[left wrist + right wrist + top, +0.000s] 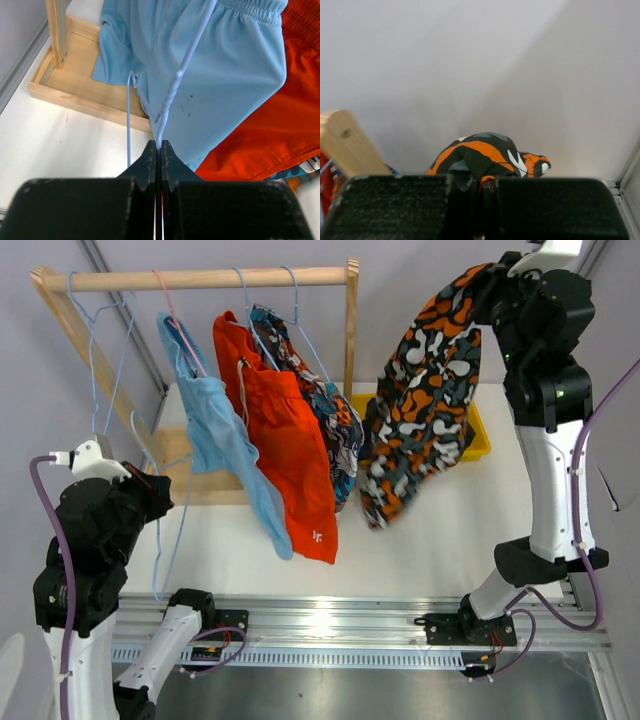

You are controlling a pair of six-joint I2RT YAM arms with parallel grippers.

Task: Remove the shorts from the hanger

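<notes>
Top external view: the camouflage shorts (420,410) hang high, just right of the wooden rack (200,279), off any hanger and drooping in long loose folds toward the bench (430,550). The right jaws are pinched shut on 1 bunched edge of them, as the right wrist view confirms. On the rack's rail hang 3 more pairs: light blue shorts (215,430) nearest its left post, red-orange shorts (280,440) beside them, patterned shorts (335,430) closest to its right post. The left jaws, low at the rack's left end, are closed on a thin wire hanger (182,75) in front of the light blue pair.

These shorts look light, limp and smooth, so they will sag, swing and slide rather than keep any shape. A pinch on doubled fabric at the thicker elastic waistband should probably hold best; a single thin layer could slip out.
</notes>
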